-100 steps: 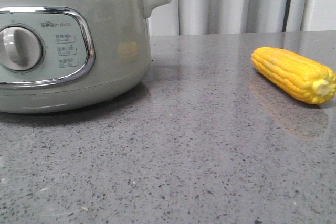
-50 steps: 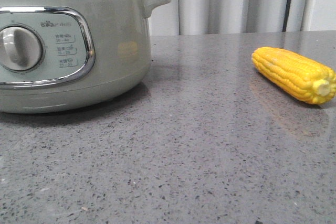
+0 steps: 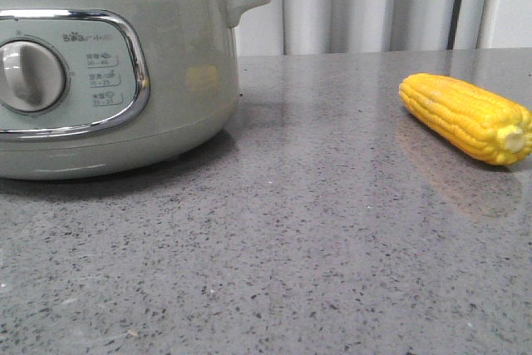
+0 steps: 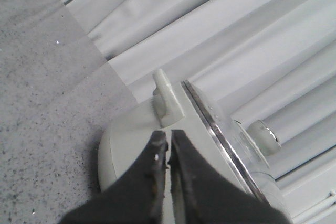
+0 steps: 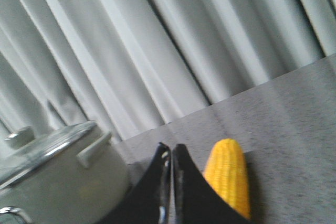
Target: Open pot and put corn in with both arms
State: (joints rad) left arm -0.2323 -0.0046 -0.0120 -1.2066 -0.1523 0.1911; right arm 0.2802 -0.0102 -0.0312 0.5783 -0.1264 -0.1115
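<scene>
Closed end effector [image 5: 170, 153] beside yellow corn [image 5: 228, 177]

The pot [image 3: 179, 56] is showing a smooth, softly glossy sage-green shell, looking like painted metal or plastic, with a bright chrome frame [image 3: 137, 72] gleaming round its panel and a matt grey-white plastic dial [image 3: 32, 76]. A polished metal rim [image 4: 218, 132] is shining under a clear glass lid [image 5: 44, 142]. The corn [image 3: 465, 116] is looking waxy and bumpy. The worktop [image 3: 316, 255] is gleaming like polished speckled grey stone. The fingers [image 4: 181, 182] are appearing as matt black plastic. Pale cloth curtains [image 5: 173, 40] are hanging in soft folds.
</scene>
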